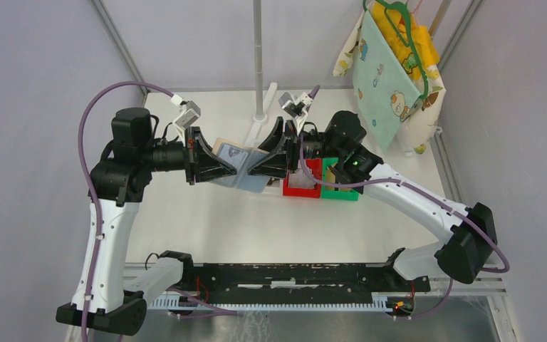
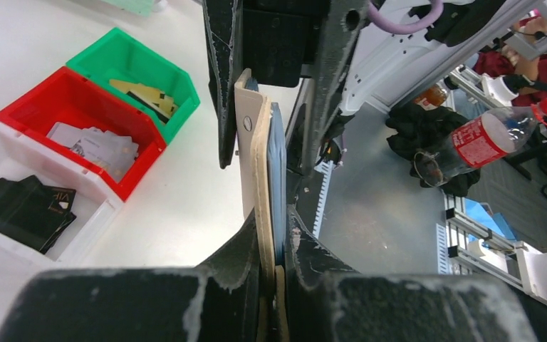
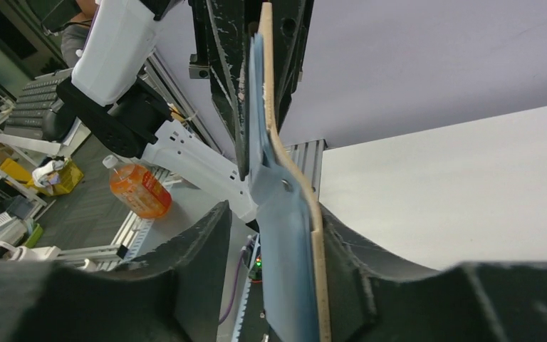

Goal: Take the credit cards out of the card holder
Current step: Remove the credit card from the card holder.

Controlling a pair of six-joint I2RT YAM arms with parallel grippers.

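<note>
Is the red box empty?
No, the red box has pale grey cards lying inside it.

We see the flat tan wallet-like card holder (image 1: 236,162) held off the table, and thin credit cards lying in three bins.
Its broad face is turned up and its pale blue-grey inner pocket (image 3: 288,242) lies against the slightly bowed tan back. The left gripper (image 1: 231,170) clamps one end, while the right gripper (image 1: 251,169) straddles the other. Black cards (image 2: 21,206) lie in the white plastic bin (image 2: 85,235), silver-grey cards (image 2: 96,146) in the red bin (image 2: 35,100), and gold cards (image 2: 146,96) in the green bin (image 2: 179,80).
</note>
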